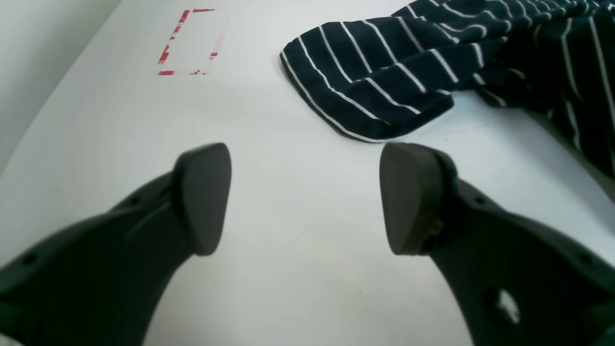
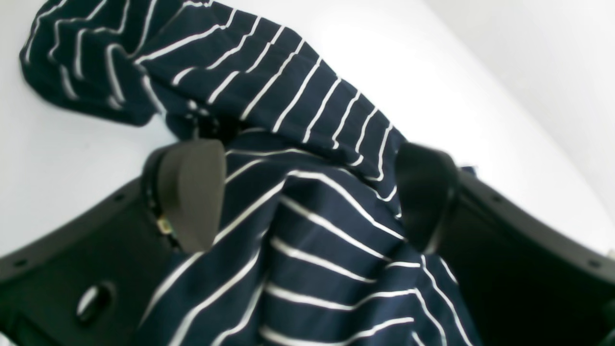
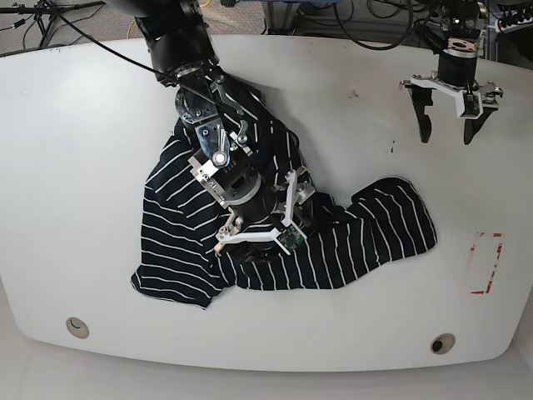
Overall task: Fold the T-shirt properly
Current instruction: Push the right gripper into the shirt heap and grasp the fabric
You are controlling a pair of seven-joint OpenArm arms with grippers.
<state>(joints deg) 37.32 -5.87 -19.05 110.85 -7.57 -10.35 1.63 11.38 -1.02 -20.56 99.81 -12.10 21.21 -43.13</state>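
Observation:
The T-shirt [image 3: 375, 237], black with thin white stripes, lies crumpled in the middle of the white table [image 3: 83, 125]. My right gripper [image 3: 258, 244] is well above its middle, open and empty, with no cloth between the wide-apart fingers [image 2: 190, 192]. My left gripper [image 3: 447, 133] is open and empty, above bare table at the far right, apart from the garment. In the left wrist view the left gripper [image 1: 305, 197] has one sleeve end of the T-shirt [image 1: 379, 77] lying ahead of it, untouched.
A red tape rectangle [image 3: 485, 262] marks the table near the right edge; it also shows in the left wrist view [image 1: 190, 43]. Two round holes [image 3: 77, 327] [image 3: 442, 342] sit near the front edge. Cables [image 3: 366, 33] hang past the far edge.

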